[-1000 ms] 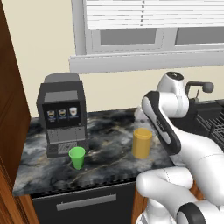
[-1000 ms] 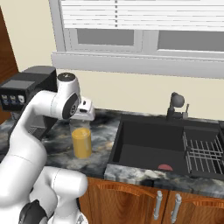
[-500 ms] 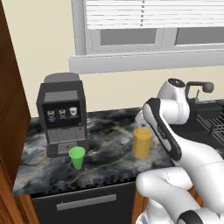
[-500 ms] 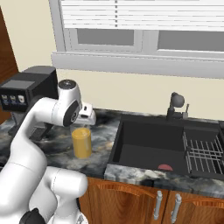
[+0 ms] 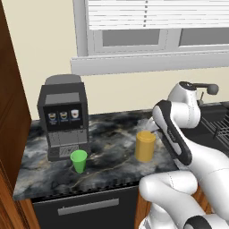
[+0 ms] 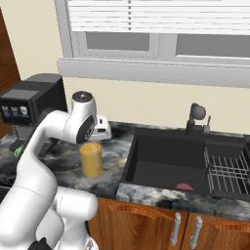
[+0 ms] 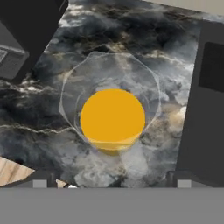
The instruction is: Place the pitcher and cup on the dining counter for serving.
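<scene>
The pitcher point(image 5: 145, 146) stands upright on the marbled counter point(image 5: 107, 147), the landmark for all positions below; it is not yet on the dining counter. The gripper point(image 7: 111, 183) hangs directly above the pitcher, looking down into its clear rim, jaws spread wide and holding nothing; this alignment suggests preparation for a descent over the rim. The cup point(image 5: 79, 161) stands upright nearer the counter's front edge, well apart from the pitcher; it sits just in front of the coffee machine point(image 5: 62, 117). The sink point(image 6: 171, 163) lies beside the counter on the pitcher's far side from the cup; nothing stands between gripper and pitcher; the coffee machine is the nearest obstruction for any lift toward the cup.
</scene>
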